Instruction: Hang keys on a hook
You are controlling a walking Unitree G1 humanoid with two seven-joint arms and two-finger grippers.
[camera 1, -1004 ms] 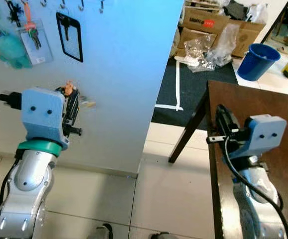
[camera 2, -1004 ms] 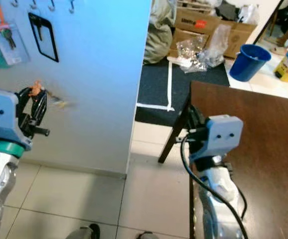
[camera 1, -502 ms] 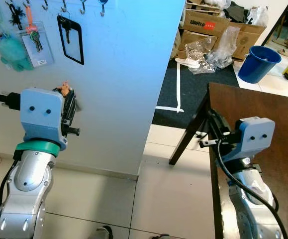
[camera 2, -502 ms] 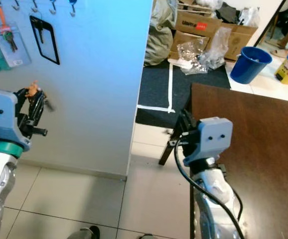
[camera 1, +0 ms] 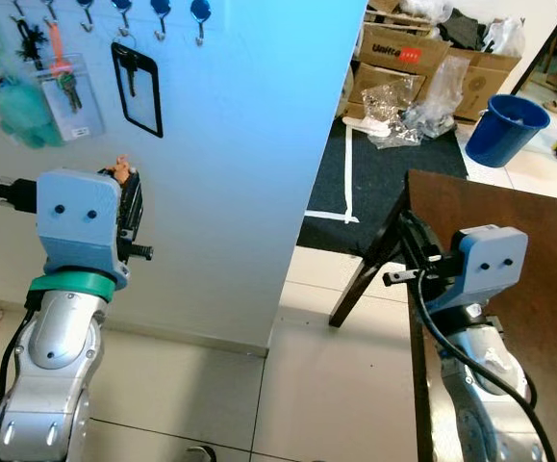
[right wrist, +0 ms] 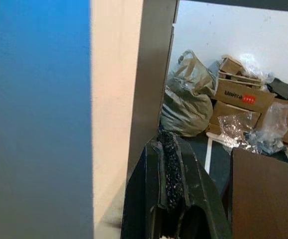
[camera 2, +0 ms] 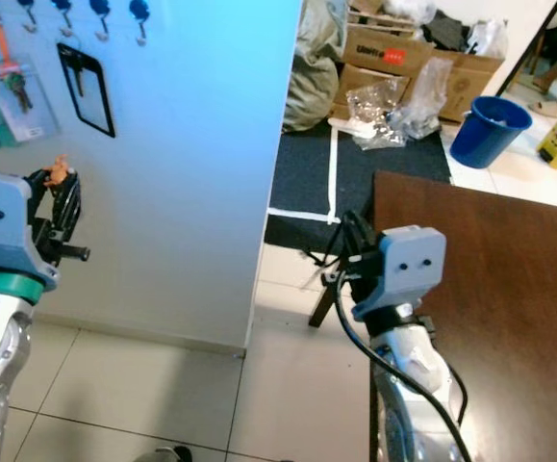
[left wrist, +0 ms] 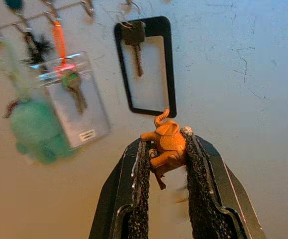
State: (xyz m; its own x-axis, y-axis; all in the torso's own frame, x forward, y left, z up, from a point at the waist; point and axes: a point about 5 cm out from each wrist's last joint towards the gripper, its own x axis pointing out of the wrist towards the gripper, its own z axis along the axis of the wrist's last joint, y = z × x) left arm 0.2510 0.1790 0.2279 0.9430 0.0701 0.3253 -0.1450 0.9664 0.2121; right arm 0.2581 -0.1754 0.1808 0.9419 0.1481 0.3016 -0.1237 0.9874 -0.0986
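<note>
— Keys?
— Left gripper (left wrist: 167, 149) is clamped on the orange figurine keychain (left wrist: 166, 144), held up near the wall (camera 1: 249, 144), below the hook row (camera 1: 158, 12) and the black-framed key tag (camera 1: 138, 89).
— Other arm?
— Right gripper (right wrist: 170, 149) has its fingers pressed together, empty, at the far left corner of the brown table (camera 1: 538, 221).

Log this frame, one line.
left gripper: shut on orange keychain | below wall hooks | right gripper: shut, idle by table

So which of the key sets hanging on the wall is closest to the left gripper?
The key in the black rectangular frame, hanging just above the left gripper and its orange charm; the clear-badge set and teal plush hang farther aside.
</note>
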